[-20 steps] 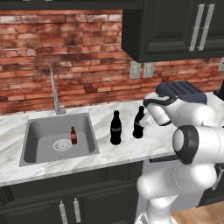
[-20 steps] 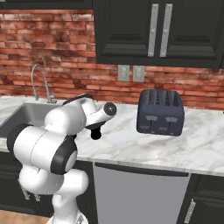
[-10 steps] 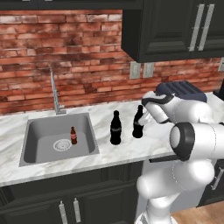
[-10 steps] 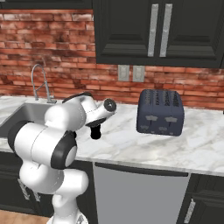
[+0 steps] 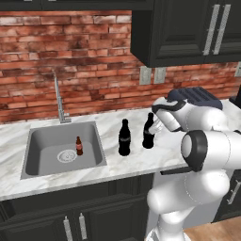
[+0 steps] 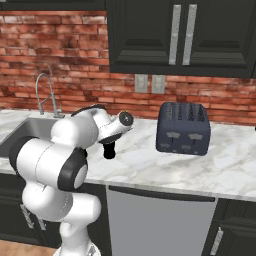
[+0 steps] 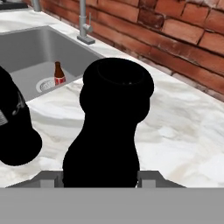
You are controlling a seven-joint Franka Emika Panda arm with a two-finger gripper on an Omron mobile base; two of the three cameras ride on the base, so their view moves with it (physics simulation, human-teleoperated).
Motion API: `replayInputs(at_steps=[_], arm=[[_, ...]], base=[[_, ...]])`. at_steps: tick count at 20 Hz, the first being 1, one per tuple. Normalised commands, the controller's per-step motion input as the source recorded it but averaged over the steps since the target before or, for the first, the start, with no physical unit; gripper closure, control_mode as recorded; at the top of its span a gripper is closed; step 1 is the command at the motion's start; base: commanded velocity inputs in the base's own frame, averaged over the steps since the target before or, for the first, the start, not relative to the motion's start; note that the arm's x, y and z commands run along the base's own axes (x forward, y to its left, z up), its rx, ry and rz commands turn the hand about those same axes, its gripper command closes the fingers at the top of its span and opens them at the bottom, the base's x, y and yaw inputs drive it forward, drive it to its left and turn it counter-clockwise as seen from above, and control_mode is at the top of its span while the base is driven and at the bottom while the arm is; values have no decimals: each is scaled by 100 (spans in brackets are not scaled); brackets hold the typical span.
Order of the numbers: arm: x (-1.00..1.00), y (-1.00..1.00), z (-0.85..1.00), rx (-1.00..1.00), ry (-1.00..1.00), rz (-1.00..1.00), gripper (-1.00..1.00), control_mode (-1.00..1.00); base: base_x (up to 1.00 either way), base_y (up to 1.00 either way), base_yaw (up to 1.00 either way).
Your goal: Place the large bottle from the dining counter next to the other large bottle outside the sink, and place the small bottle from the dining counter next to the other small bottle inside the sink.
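My gripper (image 5: 155,128) is shut on a large dark bottle (image 5: 148,132), which stands upright over the marble counter right of the sink (image 5: 33,141). In the hand view this large bottle (image 7: 107,131) rises between my gripper's (image 7: 99,177) jaws. The other large bottle (image 5: 124,138) stands on the counter just to its left, a small gap away, between it and the sink; its dark body (image 7: 13,131) shows at the left of the hand view. A small brown bottle (image 5: 79,146) with a red label stands upright inside the sink near the drain. From the right base view my hand hides most of the held bottle (image 6: 109,150).
A tall faucet (image 5: 58,101) rises behind the sink against the brick wall. A dark toaster (image 6: 182,128) sits on the counter to the right of my arm. Open marble lies between the bottles and the toaster.
My hand has edged slightly left with the large bottle in it, toward the other large bottle. Nothing else has moved.
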Motion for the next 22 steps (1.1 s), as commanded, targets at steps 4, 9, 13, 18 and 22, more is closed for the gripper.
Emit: replayInputs(at_steps=[4, 9, 13, 18, 22], arm=[[0, 1, -5, 0, 0, 0, 100, -100], [0, 5, -6, 0, 0, 0, 100, -100], [0, 9, -7, 0, 0, 0, 100, -100], [0, 9, -8, 0, 0, 0, 100, -100], [0, 8, -8, 0, 0, 0, -100, -100]], base=[[0, 0, 0], [0, 0, 0], [0, 0, 0], [0, 0, 0], [0, 0, 0]])
